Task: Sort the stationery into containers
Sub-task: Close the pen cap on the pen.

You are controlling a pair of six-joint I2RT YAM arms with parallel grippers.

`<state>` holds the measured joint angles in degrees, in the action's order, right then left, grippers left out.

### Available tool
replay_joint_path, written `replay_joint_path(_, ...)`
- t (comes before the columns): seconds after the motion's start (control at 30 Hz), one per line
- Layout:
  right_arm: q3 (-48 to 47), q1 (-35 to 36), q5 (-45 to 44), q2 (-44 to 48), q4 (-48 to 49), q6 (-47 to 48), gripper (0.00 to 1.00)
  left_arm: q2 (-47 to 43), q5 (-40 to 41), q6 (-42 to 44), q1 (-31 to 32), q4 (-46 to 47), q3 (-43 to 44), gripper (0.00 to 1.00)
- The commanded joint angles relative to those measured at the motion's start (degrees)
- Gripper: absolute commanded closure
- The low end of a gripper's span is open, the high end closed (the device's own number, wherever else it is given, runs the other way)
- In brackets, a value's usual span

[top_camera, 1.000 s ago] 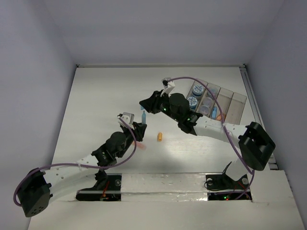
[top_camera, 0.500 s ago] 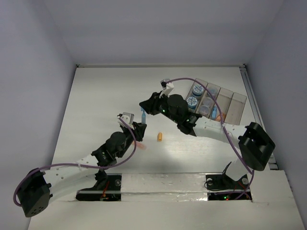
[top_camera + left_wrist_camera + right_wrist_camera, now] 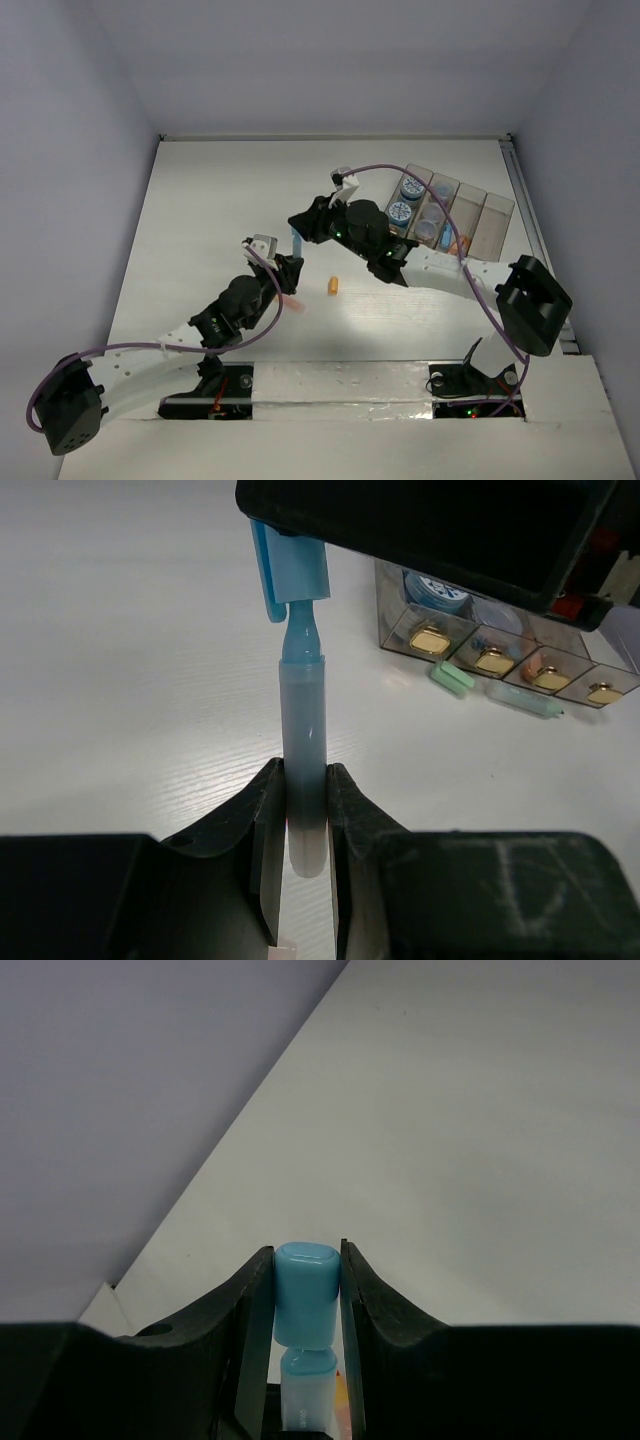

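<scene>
A: Where is the blue pen [image 3: 303,730]?
B: Well left of the organiser box [image 3: 492,222], lifted off the table [image 3: 220,190] and strung between both arms. The left gripper [image 3: 300,810] is clamped on its pale barrel, and the right gripper [image 3: 305,1300] pinches its cap [image 3: 305,1278] from both sides.
A: Is the cap off?
B: It seems to sit on the narrow neck, but I cannot tell how far.
A: What lies near?
B: An orange stick [image 3: 334,286] lies on the table between the pen and the box. Two pale green sticks [image 3: 452,677] lie just outside the box's clasp end. Round tubs [image 3: 410,186] sit in its leftmost compartment.
A: And room to move?
B: The box sits askew near the table's right edge. Left of the pen, white tabletop runs out to the left wall [image 3: 70,200].
</scene>
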<state>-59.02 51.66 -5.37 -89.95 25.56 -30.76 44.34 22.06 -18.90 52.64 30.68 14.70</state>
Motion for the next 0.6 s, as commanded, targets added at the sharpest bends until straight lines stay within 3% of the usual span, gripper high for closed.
replay_joint_path(0.0,0.75,1.86,-2.01,0.04,1.42,1.14,1.0,-1.36,1.4,0.44,-0.26,0.97,2.61,1.0)
replay_joint_path(0.57,5.5,5.9,-10.81,0.48,4.06,1.23,1.0,-3.12,3.25,-0.61,-0.26,-0.62,2.79,1.0)
